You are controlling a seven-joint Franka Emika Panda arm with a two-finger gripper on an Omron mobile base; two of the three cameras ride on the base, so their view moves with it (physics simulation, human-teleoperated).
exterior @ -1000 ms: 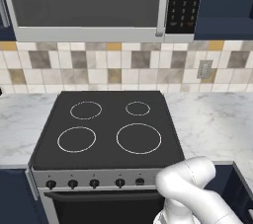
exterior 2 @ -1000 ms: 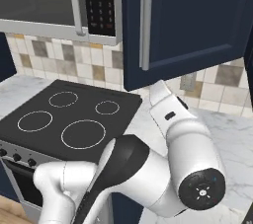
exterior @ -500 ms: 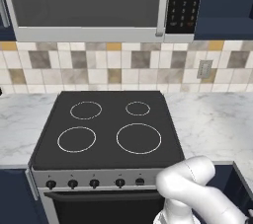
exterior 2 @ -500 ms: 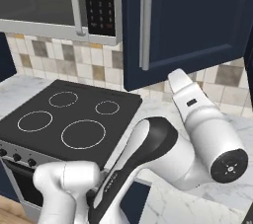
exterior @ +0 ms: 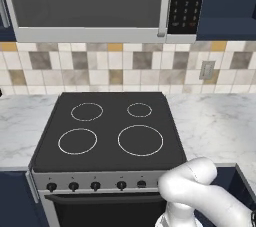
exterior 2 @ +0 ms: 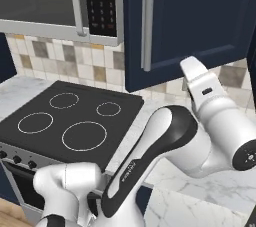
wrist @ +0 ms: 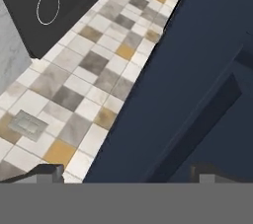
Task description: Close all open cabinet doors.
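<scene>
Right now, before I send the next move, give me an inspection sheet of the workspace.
Surface: marble counter either side of the black stove.
Job's things: navy cabinet door with silver bar handle, standing out from the tiled wall; swung open, as far as I can judge.
Clutter: nothing seen.
Grippers: gripper open, close below the door, holding nothing.
Cables: nothing seen.
Surroundings: microwave above the stove, wall outlet.

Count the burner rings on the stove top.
4. On the stove: back left, back right, front left, front right. Nothing covers the glass top, so none should be hidden.
</scene>
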